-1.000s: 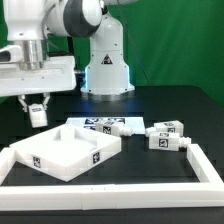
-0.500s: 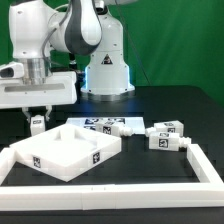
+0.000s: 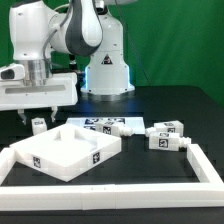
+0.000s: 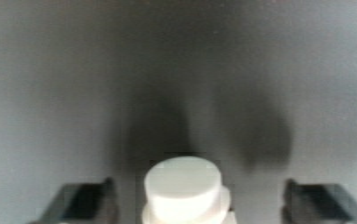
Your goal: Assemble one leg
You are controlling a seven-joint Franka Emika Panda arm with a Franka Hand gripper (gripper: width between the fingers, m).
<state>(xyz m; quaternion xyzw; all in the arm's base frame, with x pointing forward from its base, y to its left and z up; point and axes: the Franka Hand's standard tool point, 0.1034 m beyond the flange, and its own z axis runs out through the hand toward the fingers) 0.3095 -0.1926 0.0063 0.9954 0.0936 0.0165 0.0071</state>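
End effector (image 4: 196,203) spread around lying leg (image 4: 184,183), gaps both sides

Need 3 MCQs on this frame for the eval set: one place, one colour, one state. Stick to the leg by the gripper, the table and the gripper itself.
1. Where is the leg nearest the gripper?
A. Inside the white panel
B. On the table at the exterior view's left, right below the gripper
C. On top of the marker board

2. What colour is the table top?
A. Black
B. White
C. Green

3. What state is the gripper in?
A. Shut on the leg
B. Open, with the leg between its fingers and a gap on each side
C. Shut on the white panel

Answers:
1 B: the exterior view shows the leg lying on the table under the gripper.
2 A: the bare surface is black throughout.
3 B: the wrist view shows both fingers standing clear of the leg.
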